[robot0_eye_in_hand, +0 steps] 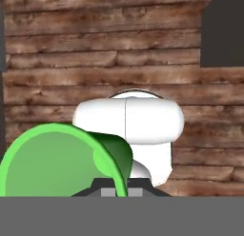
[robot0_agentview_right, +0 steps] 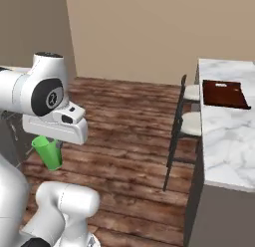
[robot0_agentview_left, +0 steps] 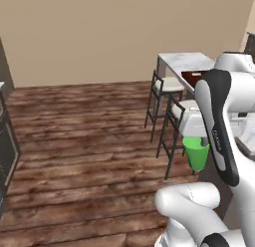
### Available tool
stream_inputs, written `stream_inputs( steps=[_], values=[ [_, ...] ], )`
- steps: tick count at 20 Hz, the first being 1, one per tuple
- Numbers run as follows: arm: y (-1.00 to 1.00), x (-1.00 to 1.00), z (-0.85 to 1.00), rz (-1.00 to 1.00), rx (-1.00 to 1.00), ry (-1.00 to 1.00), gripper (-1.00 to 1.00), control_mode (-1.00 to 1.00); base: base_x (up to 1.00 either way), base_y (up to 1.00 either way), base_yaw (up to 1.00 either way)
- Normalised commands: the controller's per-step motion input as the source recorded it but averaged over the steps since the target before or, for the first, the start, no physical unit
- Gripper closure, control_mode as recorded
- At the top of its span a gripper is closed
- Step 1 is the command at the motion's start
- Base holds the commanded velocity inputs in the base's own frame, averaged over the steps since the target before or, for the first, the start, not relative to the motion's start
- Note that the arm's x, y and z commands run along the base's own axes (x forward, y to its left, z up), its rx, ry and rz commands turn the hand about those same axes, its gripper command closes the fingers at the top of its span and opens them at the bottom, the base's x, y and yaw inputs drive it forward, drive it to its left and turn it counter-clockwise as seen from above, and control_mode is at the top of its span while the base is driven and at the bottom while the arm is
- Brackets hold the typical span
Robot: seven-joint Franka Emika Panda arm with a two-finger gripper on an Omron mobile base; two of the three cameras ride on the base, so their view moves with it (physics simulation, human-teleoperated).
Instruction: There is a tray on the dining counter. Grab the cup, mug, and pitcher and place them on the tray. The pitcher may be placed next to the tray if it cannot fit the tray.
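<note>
Even, soft light is falling across all three views — no single source is showing itself. Shadows are staying faint, glare is missing from the marble dining counter (robot0_agentview_right: 226, 136), and the rendering is looking coarse — slightly soft, with jagged edges.

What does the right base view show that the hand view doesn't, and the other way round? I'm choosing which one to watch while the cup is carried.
Right base view alone: the wooden tray lying on the marble counter, with stools to the left of it. Hand view alone: a look into the cup's open mouth, with the gripper shut on its rim. Both share the green cup held above the plank floor.
</note>
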Motion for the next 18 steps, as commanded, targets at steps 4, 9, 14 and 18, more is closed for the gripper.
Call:
stream_inputs(
  steps=[4,9,14,18],
  values=[
    [0.0,0.0,0.0,0.0,0.0,0.0,1.0,1.0,0.01,0.0,-0.96],
    [0.0,0.0,0.0,0.0,0.0,0.0,1.0,1.0,0.73,0.68,-0.33],
    [0.0,0.0,0.0,0.0,0.0,0.0,1.0,1.0,1.0,1.0,-0.24],
    [0.0,0.0,0.0,0.0,0.0,0.0,1.0,1.0,1.0,1.0,-0.25]
  ],
)
